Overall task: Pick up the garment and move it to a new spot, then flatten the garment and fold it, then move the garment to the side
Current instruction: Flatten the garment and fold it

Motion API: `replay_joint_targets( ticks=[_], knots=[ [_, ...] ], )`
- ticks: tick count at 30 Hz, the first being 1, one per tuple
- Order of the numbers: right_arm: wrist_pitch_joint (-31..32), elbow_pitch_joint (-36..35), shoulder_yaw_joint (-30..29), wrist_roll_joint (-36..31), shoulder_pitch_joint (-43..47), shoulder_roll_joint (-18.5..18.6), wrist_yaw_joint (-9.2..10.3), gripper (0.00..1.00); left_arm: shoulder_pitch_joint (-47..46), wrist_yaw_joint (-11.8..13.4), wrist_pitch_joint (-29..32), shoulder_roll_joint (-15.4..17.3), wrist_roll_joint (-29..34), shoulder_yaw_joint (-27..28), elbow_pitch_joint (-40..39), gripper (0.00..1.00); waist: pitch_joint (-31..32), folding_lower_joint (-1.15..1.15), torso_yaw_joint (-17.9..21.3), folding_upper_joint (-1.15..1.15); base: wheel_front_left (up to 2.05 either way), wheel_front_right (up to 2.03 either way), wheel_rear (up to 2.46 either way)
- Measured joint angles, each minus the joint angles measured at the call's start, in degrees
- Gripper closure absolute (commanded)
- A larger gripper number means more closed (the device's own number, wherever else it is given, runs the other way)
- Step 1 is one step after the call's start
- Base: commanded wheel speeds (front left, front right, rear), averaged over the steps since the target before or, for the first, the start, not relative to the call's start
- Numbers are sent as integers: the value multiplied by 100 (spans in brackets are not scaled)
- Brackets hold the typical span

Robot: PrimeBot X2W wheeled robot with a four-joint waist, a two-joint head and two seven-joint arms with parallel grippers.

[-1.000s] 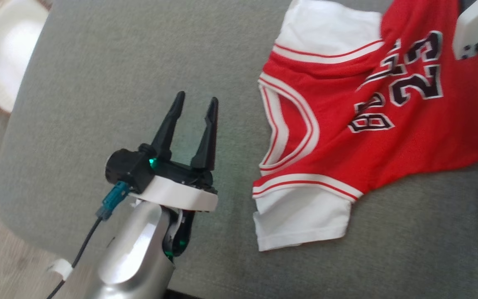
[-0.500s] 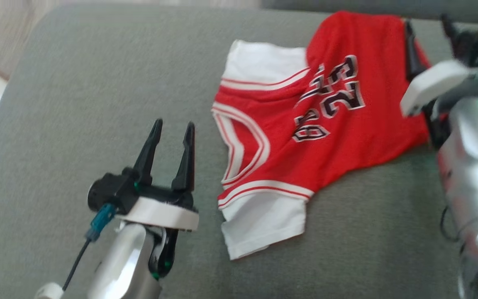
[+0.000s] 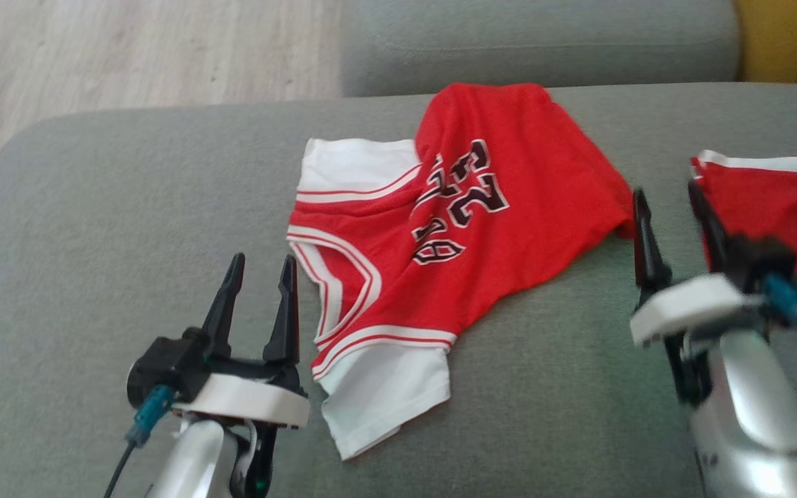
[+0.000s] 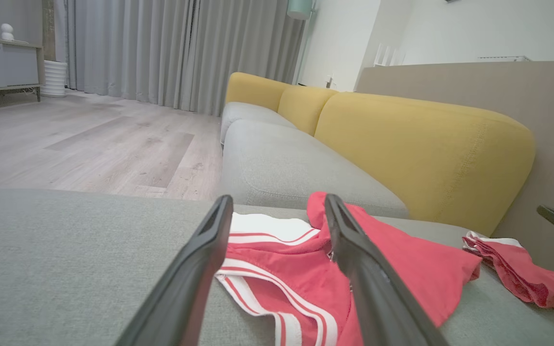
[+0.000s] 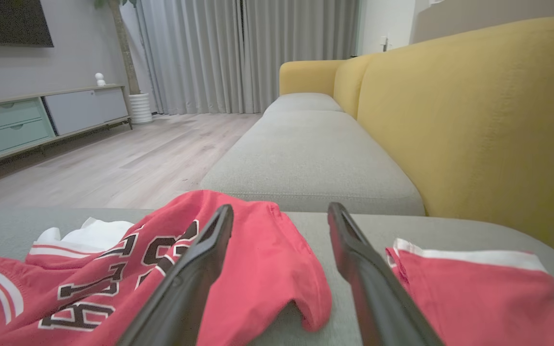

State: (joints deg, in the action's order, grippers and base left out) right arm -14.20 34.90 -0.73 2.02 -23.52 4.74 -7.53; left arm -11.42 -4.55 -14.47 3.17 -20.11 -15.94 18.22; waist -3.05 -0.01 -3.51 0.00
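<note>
Grey sofa cushion (image 3: 94,228) spreads across the head view, with pale wooden floor (image 3: 129,55) beyond its far left edge and a second grey cushion (image 3: 537,41) behind it. The wrist views show a yellow backrest (image 4: 426,144) along the sofa, long grey curtains (image 5: 248,53) at the end of the room and a low cabinet (image 5: 41,115) by the wall.

The jersey (image 3: 481,256) lies on the cushion, about midway between the two arms. It is red with white sleeves and white-and-red trim, and it carries black lettering and the number 23. It is not flat: the cloth is rumpled and its far edge is humped up in a fold. The neck opening faces the robot's left, and one white sleeve points toward the robot.

The left gripper (image 3: 263,259) sits low at the left, just beside the neck opening. Its jaws stand wide apart and hold nothing. The right gripper (image 3: 667,190) is at the right, its jaws also spread wide and empty. They point at the strip of bare cushion between the jersey's hem corner and a second red garment (image 3: 772,200). That garment has a white band and lies folded at the right edge, apart from the jersey.
</note>
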Motion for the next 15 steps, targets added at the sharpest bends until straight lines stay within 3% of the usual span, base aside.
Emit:
replay_joint_targets(
  ticks=[8,15],
  knots=[
    [205,-1037,-46,310,1320,-145,0,0,143,-7,0,33,-1,-1,141,0,86,1,304,0,0,0,0],
    [408,-1686,133,555,1330,-170,0,0,40,-9,99,245,0,19,231,0,-121,1,544,0,0,0,0]
  ],
)
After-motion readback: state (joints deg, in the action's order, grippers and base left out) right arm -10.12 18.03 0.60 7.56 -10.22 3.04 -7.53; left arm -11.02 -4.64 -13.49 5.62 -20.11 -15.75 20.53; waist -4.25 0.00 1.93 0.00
